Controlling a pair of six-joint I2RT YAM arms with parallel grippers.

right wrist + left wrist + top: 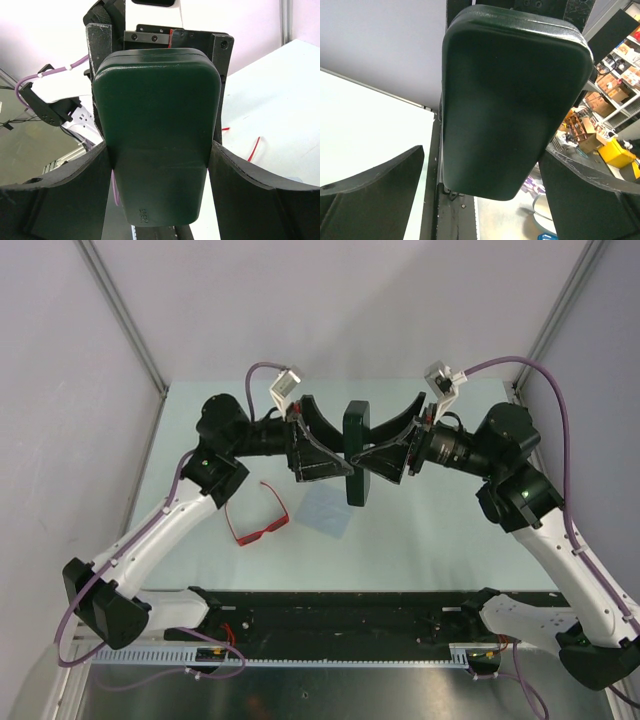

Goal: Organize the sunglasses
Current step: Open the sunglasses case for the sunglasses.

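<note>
sunglasses: (262, 532) flat on the table (430, 540), at about 8 o'clock from the raised case, clear of both arms
look: bright red plastic frame with thin red arms. Both arms are swung open and point toward 12 o'clock, front bar toward the near edge. Lenses are too small to judge.
handling (judgement): light, stiff at the front bar, and springy at the thin arms and hinges. Smooth plastic will likely slip under a hard pad, and the lenses will scratch.
grip point (judgement): pinch the front bar at the bridge from above. Avoid the arm tips, since they would flex and pivot.
glasses case: (357, 455) dark, rounded oblong, hard shell, looks closed, held up in the air between the two wrists
right gripper: (375, 452) both fingers lie against the case's long edges in its wrist view, so it is pinching the case
left gripper: (340, 455) fingers spread around the case. One finger stands visibly apart from it, and contact on the other side is unclear.
cloth: (326, 510) pale blue square at 3 o'clock of the sunglasses, near but not touching
status (judgement): case not yet opened, glasses untouched, and the arms need folding before they go in
</note>
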